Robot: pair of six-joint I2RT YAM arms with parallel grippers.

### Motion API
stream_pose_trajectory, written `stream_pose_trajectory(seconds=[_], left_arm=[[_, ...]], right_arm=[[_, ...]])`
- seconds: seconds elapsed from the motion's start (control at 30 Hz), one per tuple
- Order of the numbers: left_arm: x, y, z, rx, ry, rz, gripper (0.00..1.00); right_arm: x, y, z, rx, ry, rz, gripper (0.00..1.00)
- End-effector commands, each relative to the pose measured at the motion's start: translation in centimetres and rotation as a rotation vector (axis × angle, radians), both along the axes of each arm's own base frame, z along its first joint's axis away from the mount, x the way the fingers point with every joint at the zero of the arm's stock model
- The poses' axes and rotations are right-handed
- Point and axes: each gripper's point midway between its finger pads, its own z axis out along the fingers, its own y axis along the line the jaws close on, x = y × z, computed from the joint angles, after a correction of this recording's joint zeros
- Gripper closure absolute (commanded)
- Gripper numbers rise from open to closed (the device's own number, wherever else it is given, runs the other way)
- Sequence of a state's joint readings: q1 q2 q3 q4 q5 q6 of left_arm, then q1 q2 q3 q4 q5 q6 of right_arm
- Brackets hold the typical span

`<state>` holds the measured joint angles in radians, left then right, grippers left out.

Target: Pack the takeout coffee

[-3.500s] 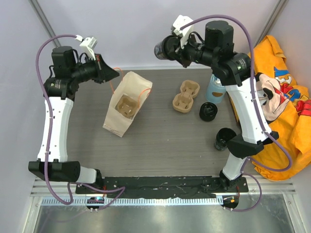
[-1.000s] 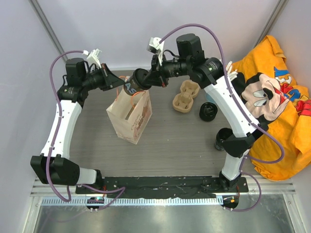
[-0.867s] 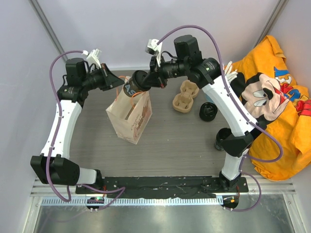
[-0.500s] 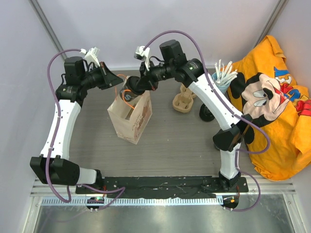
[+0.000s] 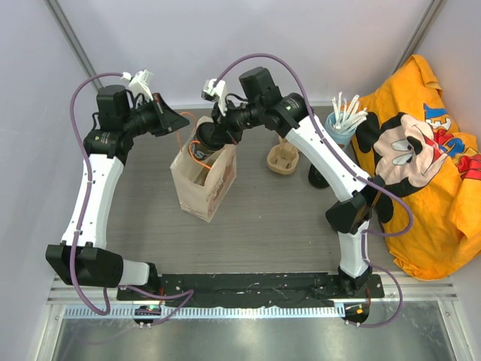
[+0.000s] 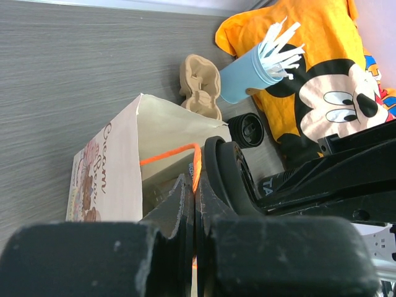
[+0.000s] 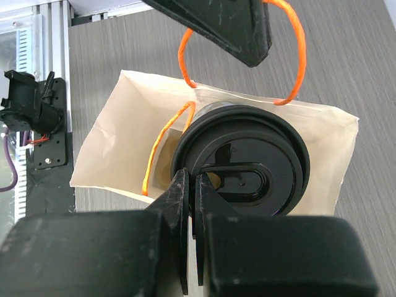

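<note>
1. The right gripper (image 7: 189,185) is pinched tight on the lid rim of the takeout coffee (image 7: 247,179), at its 9 o'clock edge.
2. The coffee hangs at the mouth of the paper bag (image 7: 111,142).
3. The left gripper (image 6: 193,185) is clamped on the bag's orange handle (image 6: 170,153).
4. To do: lower the coffee, then release it.

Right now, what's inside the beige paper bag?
The black-lidded coffee cup, pinched at its rim by the right claw, fills the mouth of the beige paper bag. The lid covers most of what lies below; only bare inner walls, part of a brown cardboard cup holder and an orange handle loop show.
</note>
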<state>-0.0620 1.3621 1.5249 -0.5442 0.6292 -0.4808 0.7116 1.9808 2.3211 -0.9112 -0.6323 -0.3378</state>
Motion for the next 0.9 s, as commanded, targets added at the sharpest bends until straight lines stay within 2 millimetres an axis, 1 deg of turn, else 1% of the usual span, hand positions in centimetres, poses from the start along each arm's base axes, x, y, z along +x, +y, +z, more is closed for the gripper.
stream_pose_trajectory(seconds=[0.0, 0.03, 0.07, 0.17, 0.2, 0.23, 0.27, 0.37, 0.4, 0.43, 0.47, 0.5, 0.57, 0.67, 0.8, 0.87], left_arm=[[-0.6, 0.2, 2.0, 0.007, -0.073, -0.010, 0.98], [-0.7, 0.2, 2.1, 0.008, -0.076, -0.012, 0.98], [-0.7, 0.2, 1.9, 0.011, -0.073, -0.011, 0.98], [-0.9, 0.2, 1.9, 0.015, -0.073, -0.013, 0.98], [-0.9, 0.3, 1.8, 0.018, -0.072, -0.013, 0.98], [-1.0, 0.3, 1.8, 0.019, -0.073, -0.015, 0.98], [-1.0, 0.3, 1.7, 0.020, -0.070, -0.015, 0.98], [-1.0, 0.3, 1.7, 0.023, -0.075, -0.016, 0.98], [-1.0, 0.3, 1.7, 0.023, -0.073, -0.016, 0.98], [-1.1, 0.3, 1.6, 0.023, -0.072, -0.018, 0.98], [-1.1, 0.2, 1.7, 0.022, -0.073, -0.019, 0.98], [-1.1, 0.2, 1.7, 0.021, -0.072, -0.019, 0.98], [-1.1, 0.3, 1.7, 0.021, -0.071, -0.017, 0.98], [-1.0, 0.3, 1.7, 0.022, -0.072, -0.016, 0.98], [-0.9, 0.3, 1.5, 0.022, -0.067, -0.011, 0.98], [-0.9, 0.3, 1.4, 0.024, -0.064, -0.010, 0.98]], right_arm=[[-0.2, -1.0, 5.8, 0.094, -0.132, -0.027, 0.99], [-0.5, -1.1, 6.8, 0.113, -0.145, -0.021, 0.99], [-0.7, -1.3, 7.3, 0.121, -0.151, -0.022, 0.99], [-0.7, -1.9, 8.3, 0.139, -0.166, -0.027, 0.99], [-0.7, -2.1, 8.5, 0.145, -0.161, -0.025, 0.99], [-0.1, -2.8, 8.6, 0.153, -0.146, -0.041, 0.99], [-0.4, -2.9, 8.7, 0.167, -0.124, -0.024, 0.99], [0.1, -3.8, 8.5, 0.194, -0.064, -0.007, 0.99], [0.5, -3.8, 8.3, 0.201, -0.046, -0.004, 0.99], [0.3, -3.8, 8.2, 0.210, -0.021, 0.011, 0.99], [0.6, -4.1, 8.0, 0.221, 0.016, 0.011, 0.99], [0.5, -3.9, 8.0, 0.235, 0.035, 0.032, 0.99], [0.6, -3.7, 7.4, 0.229, 0.056, 0.029, 0.99], [0.7, -3.3, 7.2, 0.232, 0.043, 0.012, 0.99], [-0.1, -2.4, 6.8, 0.219, 0.059, 0.024, 0.99], [-0.4, -2.1, 6.1, 0.202, 0.078, 0.030, 0.99]])
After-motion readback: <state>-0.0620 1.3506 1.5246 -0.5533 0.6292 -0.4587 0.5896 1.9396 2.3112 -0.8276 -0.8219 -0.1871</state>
